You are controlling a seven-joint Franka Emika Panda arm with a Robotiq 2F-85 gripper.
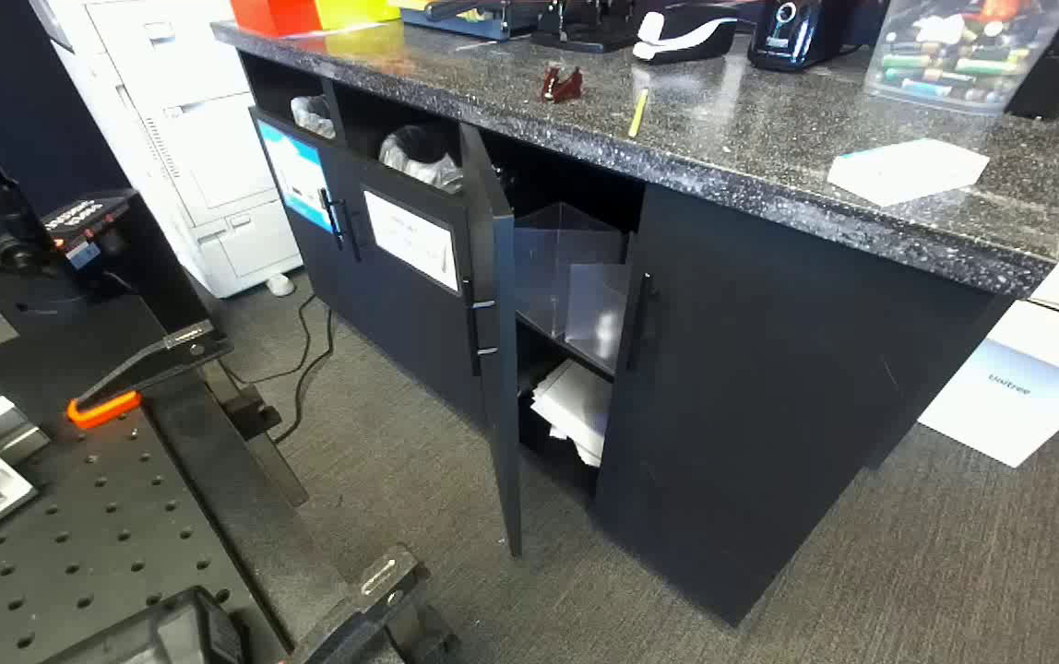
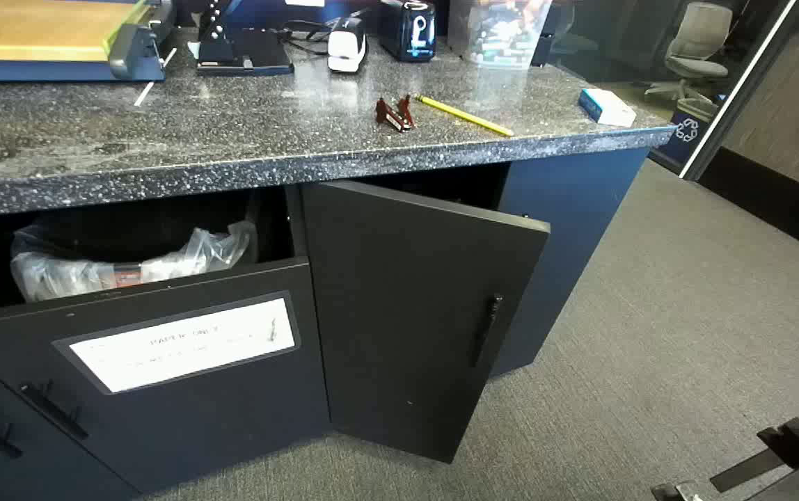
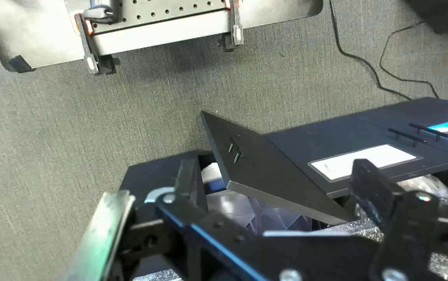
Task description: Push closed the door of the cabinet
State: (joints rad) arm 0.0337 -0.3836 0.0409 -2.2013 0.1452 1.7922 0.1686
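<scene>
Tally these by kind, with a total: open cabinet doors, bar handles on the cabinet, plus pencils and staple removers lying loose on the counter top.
Open door: 1
Bar handles: 4
Yellow pencil: 1
Staple remover: 1
Total: 7

The 2 words "PAPER ONLY" head a white sign (image 2: pixel 182 346) on the cabinet (image 2: pixel 260 396), "Unitree" marks a pale panel (image 1: pixel 1009 401), and a recycling symbol (image 2: pixel 686 129) stands on a blue bin (image 2: pixel 692 143).
</scene>
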